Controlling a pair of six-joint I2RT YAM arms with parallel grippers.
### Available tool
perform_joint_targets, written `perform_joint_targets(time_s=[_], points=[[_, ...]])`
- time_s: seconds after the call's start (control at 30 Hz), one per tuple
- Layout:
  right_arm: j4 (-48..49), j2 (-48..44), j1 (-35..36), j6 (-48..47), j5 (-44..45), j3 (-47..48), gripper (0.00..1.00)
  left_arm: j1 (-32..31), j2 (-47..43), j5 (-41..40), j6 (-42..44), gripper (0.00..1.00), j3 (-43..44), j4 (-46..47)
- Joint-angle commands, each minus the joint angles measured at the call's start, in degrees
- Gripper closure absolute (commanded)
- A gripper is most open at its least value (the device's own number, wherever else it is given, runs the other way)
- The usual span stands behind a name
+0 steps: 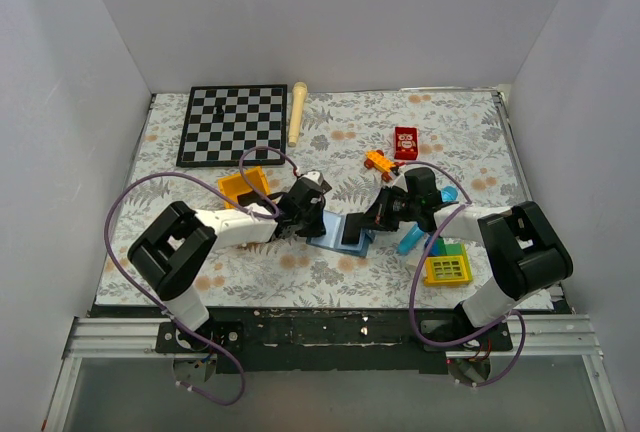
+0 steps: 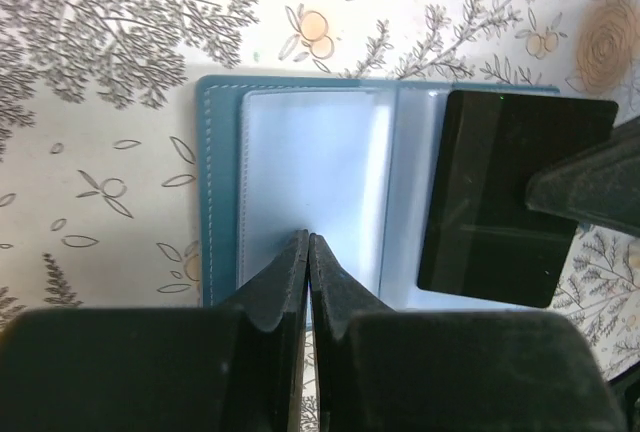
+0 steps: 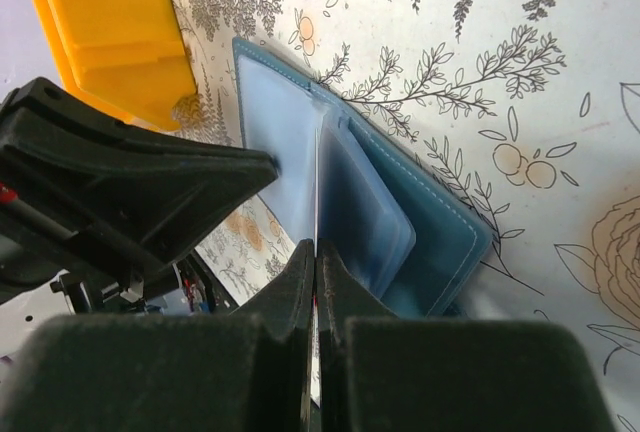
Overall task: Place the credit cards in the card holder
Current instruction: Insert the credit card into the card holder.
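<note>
Because the card (image 2: 510, 197) looks stiff and slick, the right hand (image 3: 315, 262) pinches its edge. The closed left hand (image 2: 308, 252) rests on the soft holder (image 2: 220, 182).

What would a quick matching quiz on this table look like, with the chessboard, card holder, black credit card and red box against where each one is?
Things:
1. chessboard
2. card holder
3. black credit card
4. red box

Places:
A. pinched in the right gripper
B. far left corner
C. beside the orange toy car
D. lying open mid-table

Pairs: 1-B, 2-D, 3-A, 4-C
</note>
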Motion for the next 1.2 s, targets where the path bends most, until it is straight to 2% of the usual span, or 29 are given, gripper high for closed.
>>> perform_joint_targets(time_s=[0.0,0.5,0.57,0.87,1.17], points=[[1.83,1.25,-0.13,-0.51,-1.43,-0.07,0.99,0.85,-1.52,-2.94,0.47,1.00,-0.61,-0.85],[2.71,3.19,-0.13,-0.69,-1.96,-0.24,0.99,1.02,-7.41,-4.53,1.09,1.00,-1.84,-0.59],[2.71,3.28,-0.13,-0.69,-1.96,-0.33,0.99,1.28,-7.85,-4.97,1.18,0.97,-2.01,-0.42],[2.71,3.28,-0.13,-0.69,-2.31,-0.42,0.99,2.08,-4.95,-4.09,1.53,0.94,-2.45,0.02],[5.17,4.77,-0.13,1.51,-3.89,0.98,0.99,2.08,-1.35,-3.04,1.35,0.94,-3.24,0.46]])
